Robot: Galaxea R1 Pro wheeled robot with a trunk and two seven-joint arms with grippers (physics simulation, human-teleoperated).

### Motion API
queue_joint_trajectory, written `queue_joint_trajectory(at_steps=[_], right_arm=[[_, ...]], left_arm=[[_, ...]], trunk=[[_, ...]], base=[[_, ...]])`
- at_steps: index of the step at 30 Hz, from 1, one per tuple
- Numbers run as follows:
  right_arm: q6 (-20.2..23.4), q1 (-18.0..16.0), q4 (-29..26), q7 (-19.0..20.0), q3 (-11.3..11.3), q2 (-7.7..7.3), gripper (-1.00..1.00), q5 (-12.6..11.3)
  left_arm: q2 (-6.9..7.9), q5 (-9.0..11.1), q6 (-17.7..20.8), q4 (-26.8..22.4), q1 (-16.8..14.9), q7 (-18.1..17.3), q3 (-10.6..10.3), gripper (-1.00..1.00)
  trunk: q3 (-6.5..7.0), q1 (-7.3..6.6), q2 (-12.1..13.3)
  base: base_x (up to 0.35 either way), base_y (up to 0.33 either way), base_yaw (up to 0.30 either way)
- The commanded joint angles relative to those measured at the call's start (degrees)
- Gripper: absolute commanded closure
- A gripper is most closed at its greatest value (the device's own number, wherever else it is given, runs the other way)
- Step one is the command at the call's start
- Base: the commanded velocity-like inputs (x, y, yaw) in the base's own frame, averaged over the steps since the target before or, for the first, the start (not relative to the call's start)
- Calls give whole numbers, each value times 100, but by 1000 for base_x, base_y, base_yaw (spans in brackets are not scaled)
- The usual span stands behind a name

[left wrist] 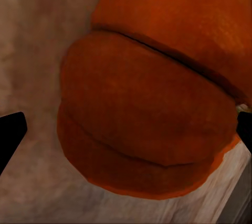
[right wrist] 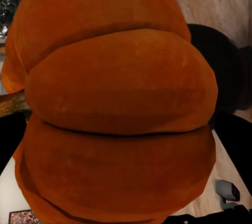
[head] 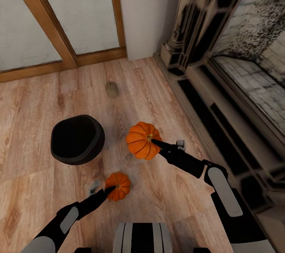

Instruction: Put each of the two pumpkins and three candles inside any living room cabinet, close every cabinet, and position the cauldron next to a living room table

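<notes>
Smaller pumpkin (head: pixel 118 186) sits between the left tool's (head: pixel 106 190) spread fingers, rigid and smooth (likely slippery), nearer the robot than the cauldron (head: pixel 77 139). Right tool (head: pixel 155 141) straddles the larger pumpkin (head: pixel 143 140); grip unclear, so take its ribbed flanks.

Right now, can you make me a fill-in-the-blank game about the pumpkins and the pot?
1. The right hand is at the ____ pumpkin.
2. The left hand is at the ____ pumpkin.
3. The cauldron is coloured ____.
4. The candle stands on the ____.

Missing words: larger; smaller; black; floor

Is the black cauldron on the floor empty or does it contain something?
Cannot tell for sure: the cauldron stands upright, its mouth shows only dark interior.
</notes>
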Motion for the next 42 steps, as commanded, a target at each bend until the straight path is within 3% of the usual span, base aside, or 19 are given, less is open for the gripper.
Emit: queue_joint_trajectory(at_steps=[1,22,23,42], right_arm=[[10,-3,2,19,3,-3,100,8],[10,-3,10,19,-1,-3,100,7],[10,-3,10,19,-1,-3,100,7],[10,-3,12,19,-1,-3,100,8]], left_arm=[[-3,-34,27,-2,0,-3,21,-100],[-11,-65,-134,-38,0,-14,-43,-100],[-11,-65,-136,-38,0,-14,-44,100],[-2,-25,-140,-38,0,-25,7,100]], trunk=[[-3,0,-1],[-3,0,-1],[-3,0,-1],[-3,0,-1]], base=[[0,-147,0],[0,-52,0],[0,-5,0],[0,0,0]])
